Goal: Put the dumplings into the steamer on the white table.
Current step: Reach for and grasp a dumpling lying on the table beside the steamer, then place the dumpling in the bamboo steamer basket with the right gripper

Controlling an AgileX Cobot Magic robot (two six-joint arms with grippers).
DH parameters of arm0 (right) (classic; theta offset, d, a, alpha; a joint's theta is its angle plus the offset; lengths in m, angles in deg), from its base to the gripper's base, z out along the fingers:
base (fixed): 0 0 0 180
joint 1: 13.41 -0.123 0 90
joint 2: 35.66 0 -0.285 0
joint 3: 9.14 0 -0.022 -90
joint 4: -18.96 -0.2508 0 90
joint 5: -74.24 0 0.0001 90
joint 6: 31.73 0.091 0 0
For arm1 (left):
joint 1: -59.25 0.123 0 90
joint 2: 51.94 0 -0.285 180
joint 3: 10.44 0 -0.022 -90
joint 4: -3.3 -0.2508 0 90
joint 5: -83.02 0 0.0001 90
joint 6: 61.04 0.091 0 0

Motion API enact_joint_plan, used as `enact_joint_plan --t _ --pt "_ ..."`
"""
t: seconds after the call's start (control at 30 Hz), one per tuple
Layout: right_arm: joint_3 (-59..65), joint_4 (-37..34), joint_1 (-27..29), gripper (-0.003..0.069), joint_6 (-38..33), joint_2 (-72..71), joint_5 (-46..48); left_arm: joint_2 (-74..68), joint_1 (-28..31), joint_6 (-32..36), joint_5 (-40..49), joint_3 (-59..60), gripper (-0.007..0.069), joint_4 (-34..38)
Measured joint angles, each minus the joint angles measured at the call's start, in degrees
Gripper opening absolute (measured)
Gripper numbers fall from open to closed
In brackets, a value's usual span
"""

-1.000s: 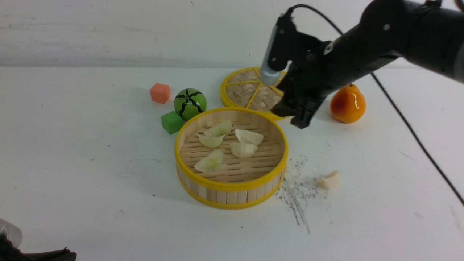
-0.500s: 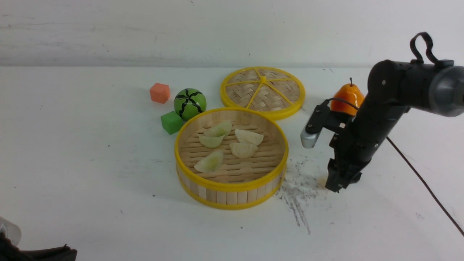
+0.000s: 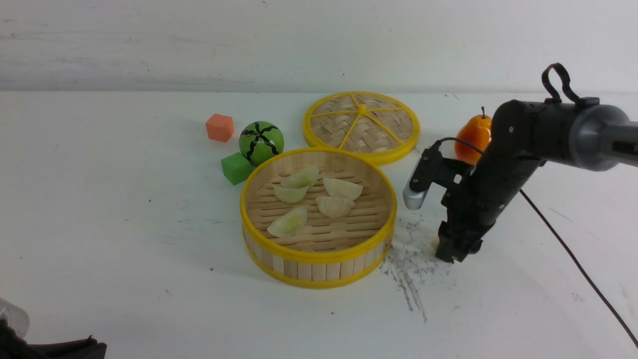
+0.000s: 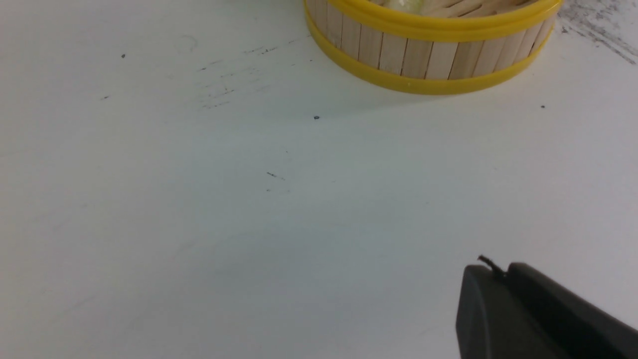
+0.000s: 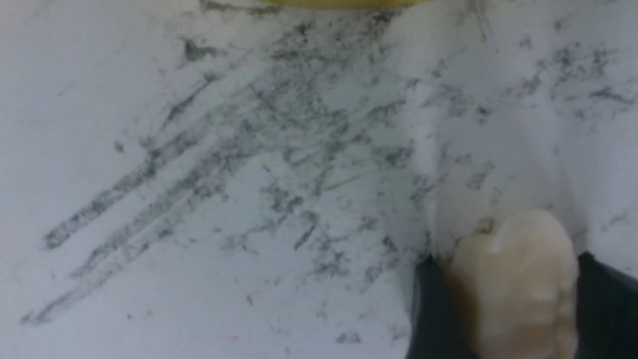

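Pinching cream dumpling (image 5: 516,284) on surface (image 3: 124,224) near steamer (image 3: 319,269), right tool (image 3: 448,253) is gripping its two sides; left tool (image 4: 501,273) is sitting closed, empty.

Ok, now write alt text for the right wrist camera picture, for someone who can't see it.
A cream-white dumpling is pinched between the two dark fingers of the right gripper, close up, against a white table. Grey scuff marks streak the table beyond it, and a sliver of the yellow rim of the steamer shows at the picture's edge.
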Motion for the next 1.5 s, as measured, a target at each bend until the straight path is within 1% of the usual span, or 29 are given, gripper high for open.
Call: enact_joint_plan --t 0.07,0.13,0.33,0.4,0.43,0.47,0.5,0.53,0.57,0.6,0.63,0.77,0.87,1.03,1.17,1.33,1.43,1.5 --pt "-0.11 0.0 0.0 0.029 1.19 0.05 0.46 0.0 0.0 0.0 -0.06 0.0 0.0039 0.0" --pt "-0.24 0.0 0.0 0.029 1.42 0.05 0.73 0.0 0.0 0.0 -0.06 0.0 0.0041 0.0" --pt "-3.7 0.12 0.0 0.0289 1.71 -0.65 6.28 0.0 0.0 0.0 -0.01 0.0 0.005 0.0" --pt "-7.34 -2.15 0.0 0.0289 1.71 -2.56 8.23 0.0 0.0 0.0 -0.01 0.0 0.0052 0.02" --pt "-9.5 -4.56 0.0 0.0289 1.71 -3.85 8.95 0.0 0.0 0.0 -0.07 0.0 0.0053 0.02" --pt "-9.86 -4.97 0.0 0.0289 1.71 -3.85 9.06 0.0 0.0 0.0 -0.07 0.0 0.0053 0.02" --pt "-13.04 -8.7 -0.25 0.0289 1.62 -5.19 9.27 0.0 0.0 0.0 -0.07 0.0 0.0056 0.02" --pt "-13.98 -10.75 -0.5 0.0289 1.23 -5.57 9.21 0.0 0.0 0.0 -0.07 0.0 0.0056 0.02" --pt "-15.52 -14.25 -0.94 0.0289 0.37 -5.74 9.04 0.0 0.0 0.0 -0.07 0.0 0.0056 0.02" --pt "-16.4 -18.01 -1.6 0.0289 -1.5 -5.81 8.54 0.0 0.0 0.0 -0.07 0.0 0.0056 0.02" --pt "-16.48 -18.58 -1.84 0.0289 -1.81 -5.81 8.43 0.0 0.0 0.0 -0.07 0.0 0.0056 0.02" --pt "-16.92 -29.01 -5.48 0.0289 -8.05 -2.9 8.41 0.0 0.0 0.0 -0.19 0.0 0.0057 0.02" --pt "-16.92 -33.09 -8.35 0.0289 -10.56 1.54 8.55 0.0 0.0 0.0 -0.19 0.0 0.0057 0.07" --pt "-16.92 -32.77 -8.77 0.0289 -10.86 6.29 8.15 0.0 0.0 0.0 0.15 0.0 0.006 0.26" --pt "-16.92 -29.38 -8.54 0.0289 -10.45 7.71 7.24 0.0 0.0 0.0 0.16 0.0 0.0062 0.92" --pt "-16.92 -25.74 -8.54 0.0292 -8.26 8.04 6.09 0.0 0.0 0.0 0.21 0.0 0.0065 1.09" --pt "-16.92 -24.42 -8.54 0.0313 -7.21 8.04 5.95 0.0 0.0 0.0 0.21 0.0 0.0067 1.09" --pt "-16.92 -23.33 -8.54 0.0366 -5.98 8.04 5.79 0.0 0.0 0.0 0.1 0.0 0.0067 1.09"
